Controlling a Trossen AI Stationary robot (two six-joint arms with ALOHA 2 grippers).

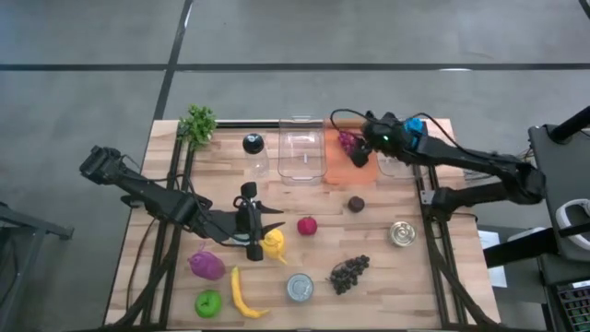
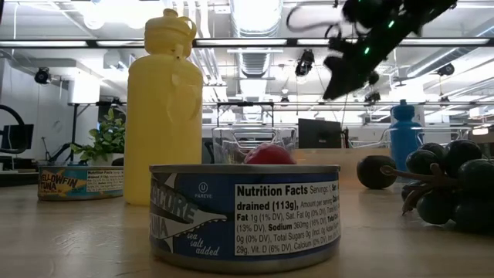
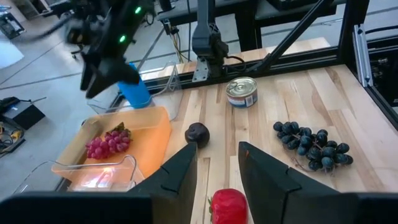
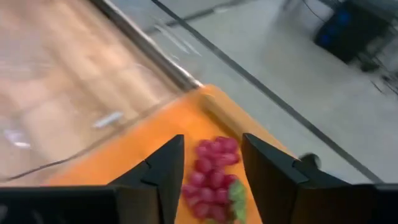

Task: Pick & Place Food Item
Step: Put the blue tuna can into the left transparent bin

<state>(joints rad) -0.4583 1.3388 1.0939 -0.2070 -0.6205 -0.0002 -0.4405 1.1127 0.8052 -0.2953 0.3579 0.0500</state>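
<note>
Starting at the worktop's left edge: the left arm reaches in low across the wood, and the left pincer [image 3: 217,149] sits near the middle of the worktop, released, fingers apart with nothing between them. It points toward the right edge, with a red fruit [image 1: 307,225] just ahead of it. Tucked against the pincer's near side is a yellow bottle [image 1: 273,243], standing upright. Toward the near-left corner lie a purple item [image 1: 206,266], a green item [image 1: 209,302] and a curved yellow piece [image 1: 241,291]. A leafy green plant [image 1: 197,123] marks the far-left corner, with a clear, black-lidded bottle [image 1: 253,144] along the far edge beside it.

Moving to the centre: a clear container [image 1: 302,148] rests at the far edge, a tuna can [image 1: 299,288] stands by the near edge, and a dark grape bunch [image 1: 350,272] sprawls just to its right.

Now the action! The orange tray [image 1: 343,173] sits at the far edge, touching the clear container's right side, and the red grapes [image 1: 348,140] lie inside it, at its far end. The right pincer [image 4: 212,140] hovers above that tray, released, fingers spread, the grapes showing below the gap and not gripped.

A dark plum [image 1: 356,204] lies just off the tray's near end, and a second can [image 1: 402,233] stands by the right edge.
</note>
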